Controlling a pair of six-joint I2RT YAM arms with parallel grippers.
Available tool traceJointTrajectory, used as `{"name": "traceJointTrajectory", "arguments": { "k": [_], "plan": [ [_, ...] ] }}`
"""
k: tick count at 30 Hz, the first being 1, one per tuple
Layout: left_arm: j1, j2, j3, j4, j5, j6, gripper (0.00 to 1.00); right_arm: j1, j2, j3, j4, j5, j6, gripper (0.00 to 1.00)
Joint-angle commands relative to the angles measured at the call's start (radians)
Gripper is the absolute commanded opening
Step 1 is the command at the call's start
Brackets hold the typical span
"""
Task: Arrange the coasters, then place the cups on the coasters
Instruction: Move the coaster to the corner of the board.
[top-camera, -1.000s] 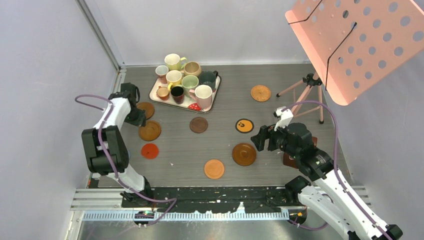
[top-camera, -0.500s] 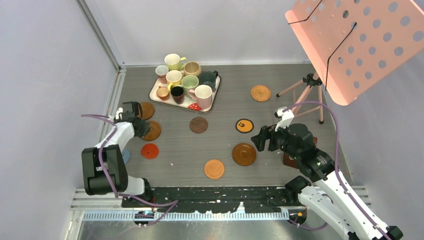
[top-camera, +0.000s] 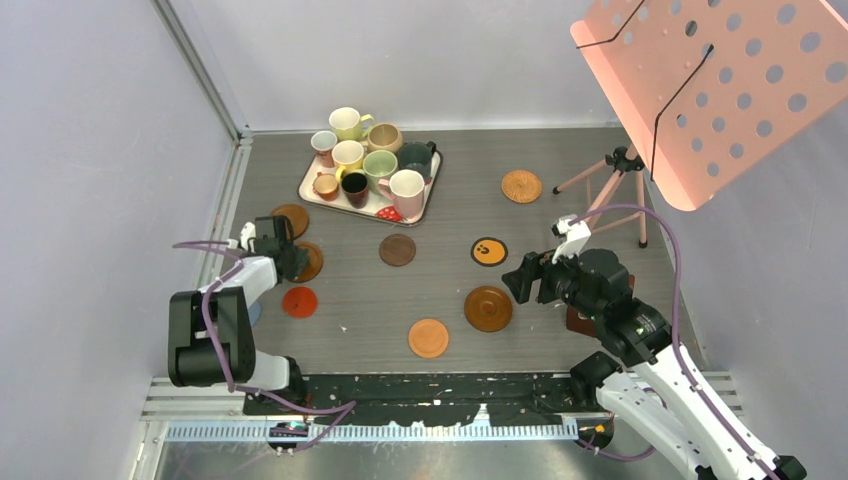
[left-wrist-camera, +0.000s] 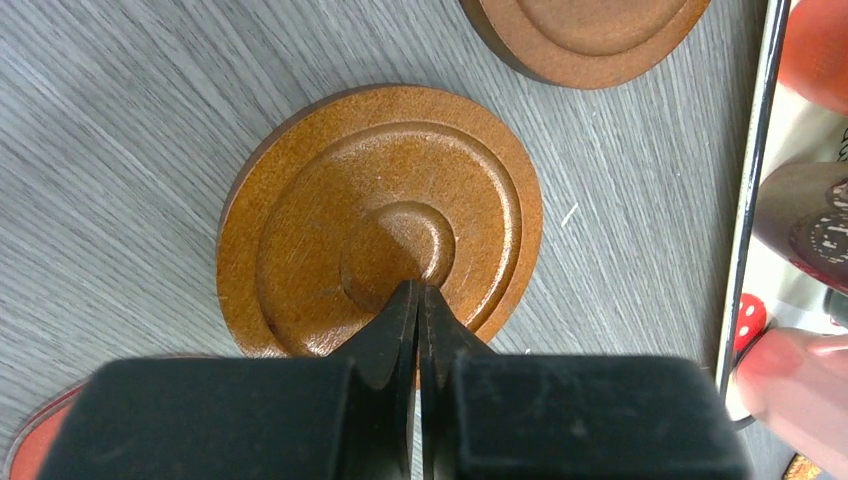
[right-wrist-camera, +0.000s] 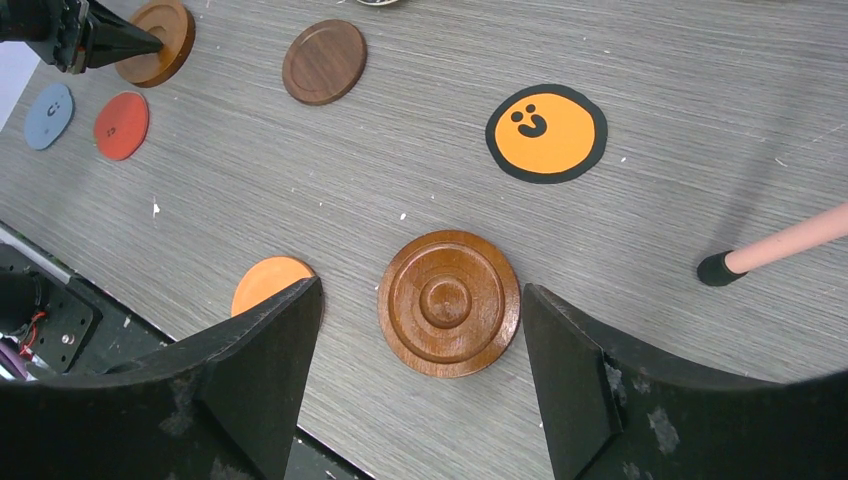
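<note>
My left gripper (left-wrist-camera: 417, 290) is shut, nothing between its fingers, and its tips rest at the raised centre of a ringed brown wooden coaster (left-wrist-camera: 330, 200), which lies at the table's left (top-camera: 308, 262). My right gripper (right-wrist-camera: 422, 288) hangs open above another ringed brown coaster (right-wrist-camera: 449, 303), not touching it. More coasters lie flat around: orange (right-wrist-camera: 262, 280), black with an orange face (right-wrist-camera: 546, 132), dark brown (right-wrist-camera: 323, 61), red (right-wrist-camera: 121, 125), blue-grey (right-wrist-camera: 48, 102), woven wicker (top-camera: 521, 185). Several cups (top-camera: 380, 165) stand crowded on the white tray (top-camera: 385, 213) at the back.
A further brown coaster (left-wrist-camera: 590, 30) lies just beyond the left gripper, near the tray's edge (left-wrist-camera: 745, 200). A pink tripod (top-camera: 610, 180) stands at the right, under a pink perforated board (top-camera: 720, 80). Grey walls close the left side and the back.
The left arm has drawn back toward its base, and its shut gripper has come down from beside the far brown coaster onto the nearer one. The right arm has stayed still.
</note>
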Motion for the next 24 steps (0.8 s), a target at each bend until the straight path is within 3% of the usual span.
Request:
{"name": "traceJointTrajectory", "arguments": {
  "k": [1,24],
  "plan": [
    [0.002,0.040,0.023,-0.045,-0.039,-0.048,0.00,0.003,-0.029,0.007,0.005,0.006,0.009,0.80],
    [0.147,0.157,0.188,-0.204,0.005,-0.073,0.00,0.003,-0.050,0.031,-0.028,0.010,0.004,0.80]
  ]
}}
